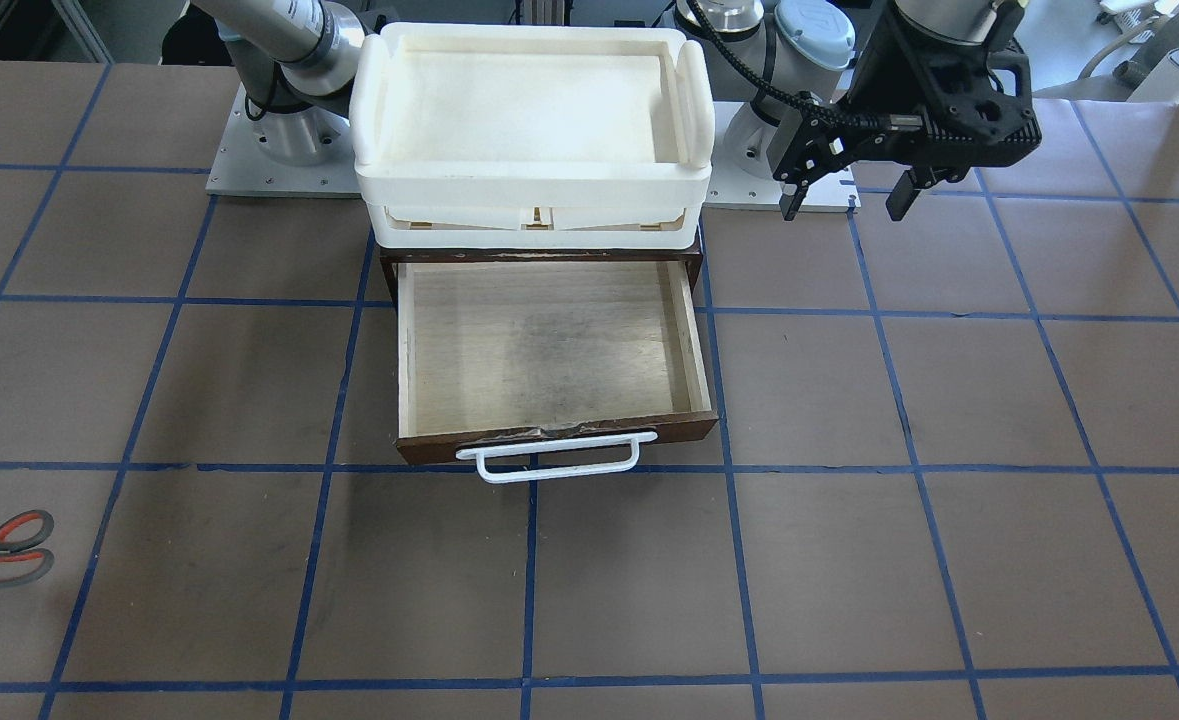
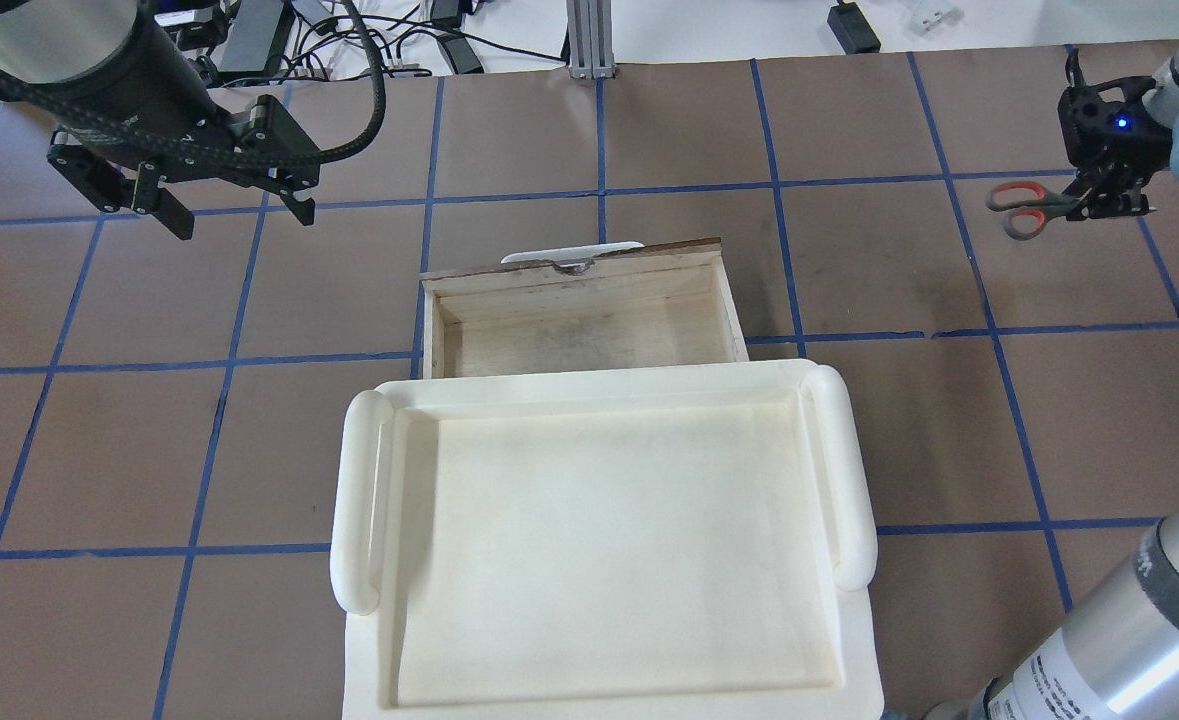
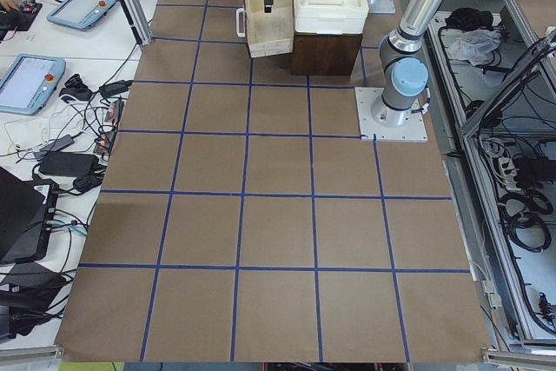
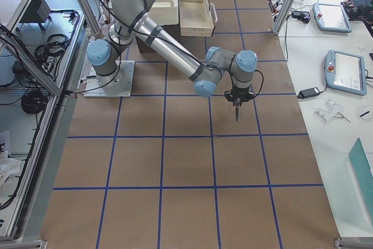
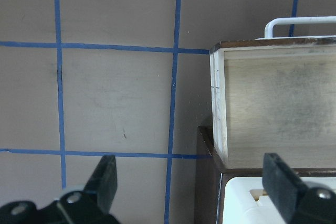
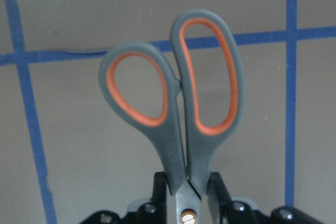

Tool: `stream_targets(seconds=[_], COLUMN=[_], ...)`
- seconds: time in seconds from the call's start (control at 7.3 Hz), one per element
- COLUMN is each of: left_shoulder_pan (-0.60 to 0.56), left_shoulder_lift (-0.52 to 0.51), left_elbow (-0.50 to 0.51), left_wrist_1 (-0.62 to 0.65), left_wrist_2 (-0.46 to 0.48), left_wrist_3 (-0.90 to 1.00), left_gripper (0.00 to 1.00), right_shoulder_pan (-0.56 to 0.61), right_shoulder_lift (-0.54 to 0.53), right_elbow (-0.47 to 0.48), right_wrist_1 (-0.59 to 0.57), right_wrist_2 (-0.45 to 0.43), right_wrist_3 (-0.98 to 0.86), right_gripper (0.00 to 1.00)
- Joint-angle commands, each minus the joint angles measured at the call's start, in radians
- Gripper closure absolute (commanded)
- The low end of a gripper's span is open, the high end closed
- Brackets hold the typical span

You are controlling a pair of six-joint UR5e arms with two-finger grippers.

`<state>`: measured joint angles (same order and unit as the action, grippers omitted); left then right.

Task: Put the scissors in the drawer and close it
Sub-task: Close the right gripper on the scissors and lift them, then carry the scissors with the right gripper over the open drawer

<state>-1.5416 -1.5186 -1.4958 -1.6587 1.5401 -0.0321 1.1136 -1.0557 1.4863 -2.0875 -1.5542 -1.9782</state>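
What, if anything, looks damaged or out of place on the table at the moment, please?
Only one thing: the dark front of the drawer looks chipped and ragged along its top edge, just behind the white handle. Otherwise the drawer is open and empty, and the scissors are held in the right gripper.
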Motion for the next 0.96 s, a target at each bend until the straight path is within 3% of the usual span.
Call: stream_targets(seconds=[0.0, 0.27, 0.55, 0.82], left_shoulder_pan=[0.000, 0.000, 0.000, 0.000], left_shoulder_lift=[0.000, 0.002, 0.006, 0.009], left_elbow=[-0.001, 0.000, 0.000, 0.000], left_wrist_1=[0.000, 0.000, -0.001, 0.000], left_wrist_2=[0.002, 0.002, 0.003, 0.003], left_wrist_3=[0.000, 0.000, 0.001, 0.001], left_gripper=[0.00, 0.00, 0.00, 0.00], right_shoulder_pan=[0.116, 0.263, 0.490, 0.651], right_shoulder_lift=[-0.136, -0.210, -0.219, -0.218], right_elbow=[-0.005, -0.003, -0.006, -0.005], right_wrist_1=[0.175, 0.297, 0.291, 0.296], right_wrist_2=[-0.006, -0.006, -0.073, -0.061], right_wrist_3=[0.083, 0.172, 0.233, 0.388], right_gripper=[1.00, 1.00, 1.00, 1.00])
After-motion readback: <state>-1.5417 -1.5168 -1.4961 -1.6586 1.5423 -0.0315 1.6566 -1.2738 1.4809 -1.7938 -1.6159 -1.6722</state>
